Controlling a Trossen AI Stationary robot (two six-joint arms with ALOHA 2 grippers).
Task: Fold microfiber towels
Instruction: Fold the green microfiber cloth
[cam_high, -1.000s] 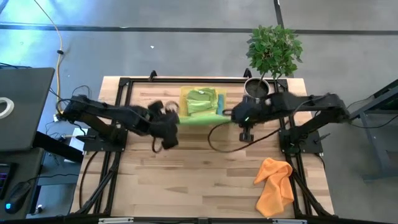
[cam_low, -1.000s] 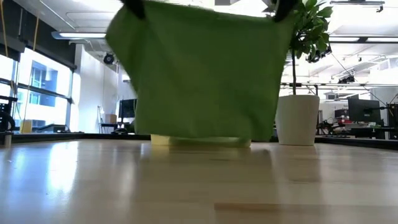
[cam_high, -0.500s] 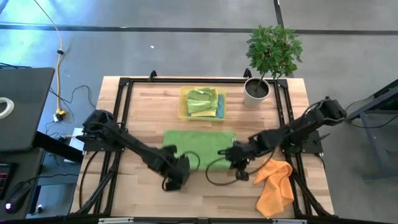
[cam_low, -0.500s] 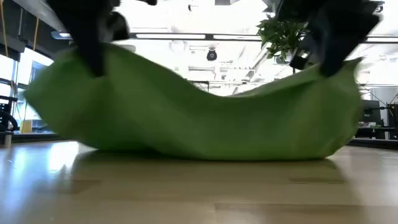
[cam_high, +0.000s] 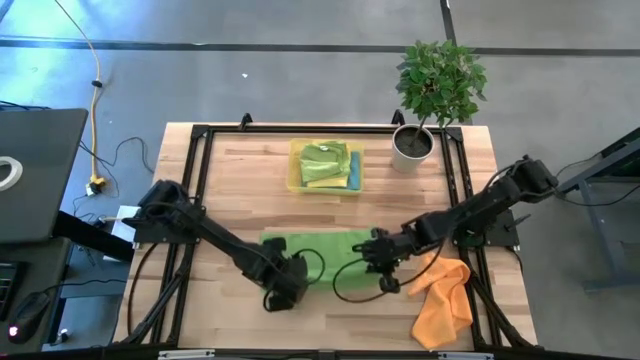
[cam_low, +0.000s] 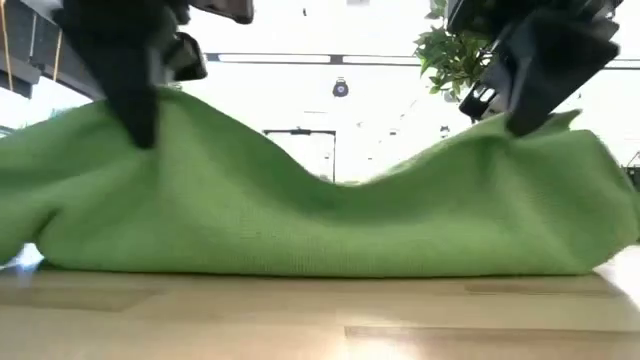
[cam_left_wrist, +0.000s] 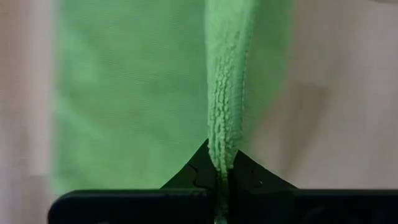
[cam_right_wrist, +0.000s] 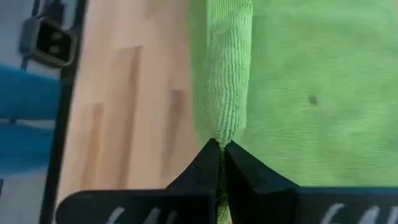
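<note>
A green microfiber towel (cam_high: 315, 248) lies across the middle of the table. Its far part rests on the wood, and its two near corners are raised. My left gripper (cam_high: 290, 283) is shut on the near left corner and my right gripper (cam_high: 383, 268) on the near right corner. In the low view the green towel (cam_low: 330, 215) sags between my left gripper (cam_low: 140, 125) and my right gripper (cam_low: 520, 120). An orange towel (cam_high: 440, 295) lies crumpled at the near right. Green, yellow and blue towels lie in the yellow tray (cam_high: 296, 182). My left gripper pinches the green towel's near left corner (cam_left_wrist: 221, 163) between its two shut fingers, which point steeply down from above. A bunched ridge of cloth runs away from the fingertips. The corner is lifted and the rest lies on the table. My right gripper pinches the near right corner (cam_right_wrist: 221, 138) between its shut fingers, slanting down from the table's right. A ridge of cloth leads from the fingertips. The corner is raised, and the near edge hangs slack between the two grippers.
A potted plant (cam_high: 438, 90) stands at the far right corner. The yellow tray sits at the far middle. Black frame rails (cam_high: 200, 180) run along the table's sides. Bare wood shows at the near left (cam_high: 220, 310).
Both grippers have come down and toward the table's near edge, away from the tray, tipping downward. The green towel, which hung free below them, now lies with its far part spread on the table. Its near corners stay raised and its middle sags.
</note>
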